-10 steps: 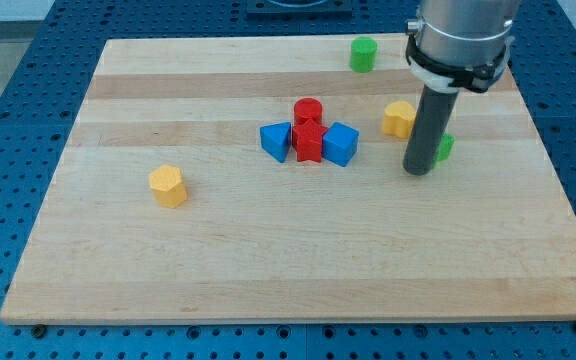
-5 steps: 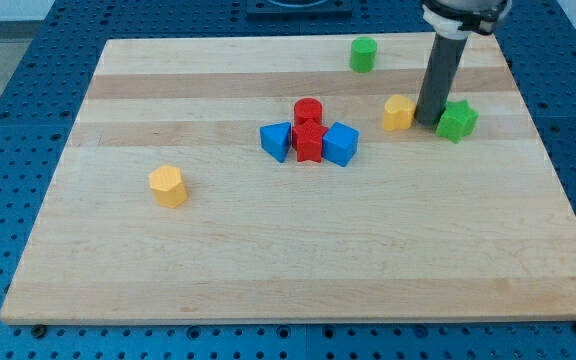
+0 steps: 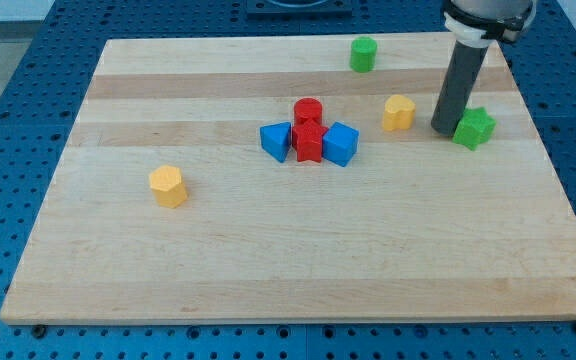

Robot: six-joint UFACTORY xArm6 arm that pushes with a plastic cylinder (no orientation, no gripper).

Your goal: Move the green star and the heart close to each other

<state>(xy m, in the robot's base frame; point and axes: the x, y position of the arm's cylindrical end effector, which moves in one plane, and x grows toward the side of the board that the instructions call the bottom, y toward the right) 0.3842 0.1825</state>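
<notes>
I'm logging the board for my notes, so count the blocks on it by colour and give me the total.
Green: 2, the green star and the green cylinder
Yellow: 2, the yellow heart and the yellow hexagon block
Red: 2, and
Blue: 2, and
Total: 8

A pale wooden board [image 3: 298, 270] with lengthwise grain stripes rests on a blue pegboard bench [image 3: 8, 120]. Near its top edge stands a green cylinder [image 3: 363, 54]. At the view's right a green star [image 3: 474, 128] lies well apart from a yellow heart [image 3: 399, 113]. In the middle sit a red cylinder [image 3: 308, 111], a red block [image 3: 310, 143], a blue triangle block [image 3: 276, 140] and a blue cube [image 3: 340, 144], all touching. A yellow hexagon block [image 3: 168, 186] lies alone at the left.
</notes>
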